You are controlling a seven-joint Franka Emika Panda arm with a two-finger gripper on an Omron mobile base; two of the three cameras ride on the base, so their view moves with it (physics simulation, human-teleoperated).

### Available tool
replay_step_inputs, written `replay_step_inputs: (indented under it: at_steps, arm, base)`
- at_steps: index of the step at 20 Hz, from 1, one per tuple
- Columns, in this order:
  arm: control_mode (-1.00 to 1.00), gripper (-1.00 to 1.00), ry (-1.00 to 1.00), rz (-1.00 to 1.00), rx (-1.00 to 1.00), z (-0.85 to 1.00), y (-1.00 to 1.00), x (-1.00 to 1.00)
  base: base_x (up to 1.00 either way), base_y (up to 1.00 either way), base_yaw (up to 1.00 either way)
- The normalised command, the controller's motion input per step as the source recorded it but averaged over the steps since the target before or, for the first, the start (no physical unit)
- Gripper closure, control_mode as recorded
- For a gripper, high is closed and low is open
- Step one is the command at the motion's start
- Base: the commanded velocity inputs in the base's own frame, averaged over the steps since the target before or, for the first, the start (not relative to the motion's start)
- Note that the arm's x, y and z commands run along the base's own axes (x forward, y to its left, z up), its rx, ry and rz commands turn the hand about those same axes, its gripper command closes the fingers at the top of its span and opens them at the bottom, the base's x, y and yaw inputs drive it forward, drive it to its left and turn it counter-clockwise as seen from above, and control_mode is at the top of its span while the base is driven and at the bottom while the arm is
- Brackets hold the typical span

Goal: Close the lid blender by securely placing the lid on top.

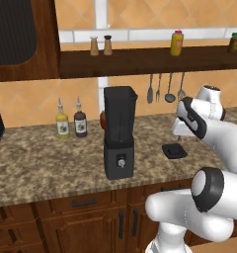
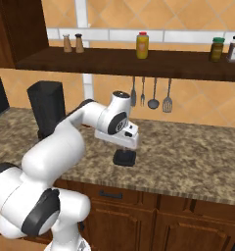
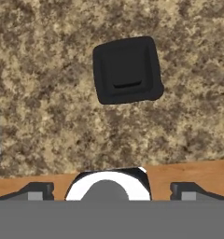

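the granite counter (image 1: 41, 163) runs below a dark wooden shelf (image 1: 140, 60) carrying small jars and a yellow bottle (image 1: 177, 43). the blender (image 1: 119, 131) stands upright on the counter, its jar top uncovered, with two sauce bottles (image 1: 71, 121) behind it to its left. the white arm (image 2: 65, 142) reaches over the counter to the right of the blender. the lid (image 3: 127, 70) lies flat on the stone, well apart from the blender (near the counter's front edge). the gripper (image 3: 112, 189) hovers above the lid, its jaws spread wide with nothing between them.
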Motion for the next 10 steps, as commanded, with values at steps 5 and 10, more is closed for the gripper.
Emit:
replay_step_inputs:
  at_steps: [5, 10]
  arm:
    - [-1.0, -1.0, 0.0, -0.01, -0.02, -0.34, -0.01, 0.33]
    - [-1.0, -1.0, 0.0, 0.0, 0.0, -0.31, -0.14, 0.38]
  base:
    - [0.0, 0.0, 0.0]
    - [0.0, 0.0, 0.0]
